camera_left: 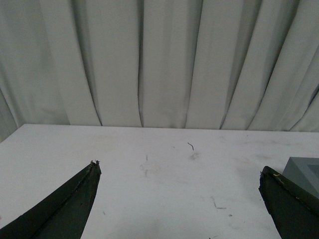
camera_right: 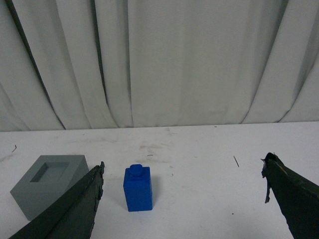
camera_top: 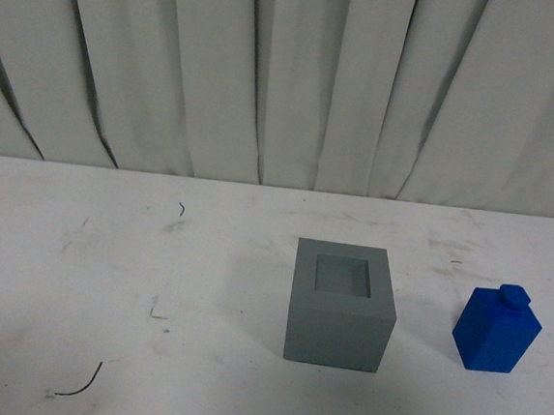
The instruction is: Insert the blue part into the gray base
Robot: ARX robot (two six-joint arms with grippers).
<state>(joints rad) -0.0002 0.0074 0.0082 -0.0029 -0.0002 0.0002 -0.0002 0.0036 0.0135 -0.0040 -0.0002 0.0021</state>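
The white bench (camera_top: 108, 251) is scuffed with faint gray marks. On it stands the gray base (camera_top: 339, 310), recess facing up. To its right, not touching it, the blue part (camera_top: 496, 332) stands upright, stud on top. A thin dark curved strand (camera_top: 80, 385) lies toward the front left.

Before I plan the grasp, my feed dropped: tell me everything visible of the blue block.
The small bright blue rectangular block, plastic-looking, is taller than wide with a round stud on top. It stands upright on the white table, right of the matte gray cube with a gap between, touching only the table. The open right hand is short of it, not gripping.
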